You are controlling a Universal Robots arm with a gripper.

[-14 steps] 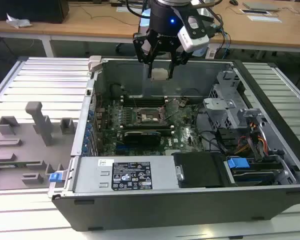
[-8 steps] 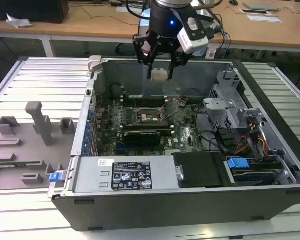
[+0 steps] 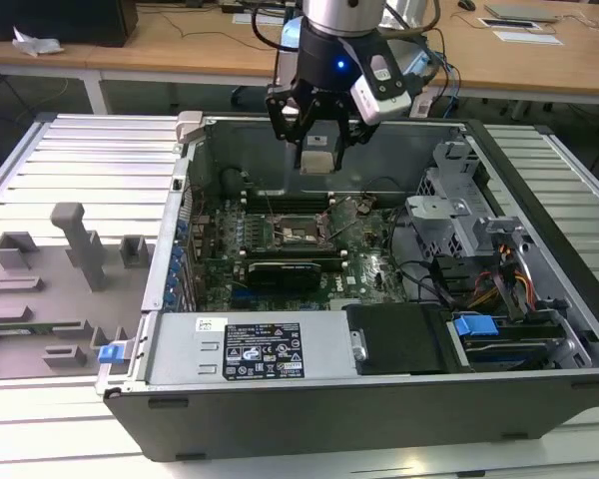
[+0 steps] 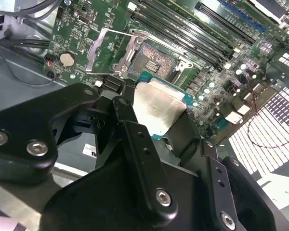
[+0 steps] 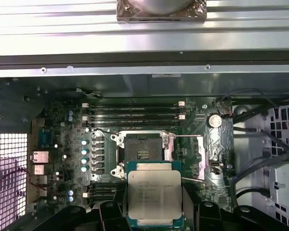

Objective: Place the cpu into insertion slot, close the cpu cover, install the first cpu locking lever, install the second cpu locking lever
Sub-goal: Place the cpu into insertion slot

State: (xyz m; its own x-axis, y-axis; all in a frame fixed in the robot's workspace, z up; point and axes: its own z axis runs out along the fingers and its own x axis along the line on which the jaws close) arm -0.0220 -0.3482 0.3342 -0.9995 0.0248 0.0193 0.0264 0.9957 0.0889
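Gripping cpu (image 5: pixel 154 195) by edges, claw (image 3: pixel 317 160) closed on it, above bare insertion slot (image 5: pixel 142 151); cpu cover (image 5: pixel 193 156) open.

The cpu (image 5: pixel 154 195) above the insertion slot (image 5: pixel 143 153), cpu cover (image 5: pixel 188 156) alongside.

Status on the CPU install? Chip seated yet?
Not seated. Nothing finished yet: the insertion slot is bare and the cpu cover lies flipped open beside it. In hand: the gripper holds the cpu raised, clear of the slot. Left: seating the chip, closing the cover, both locking levers.
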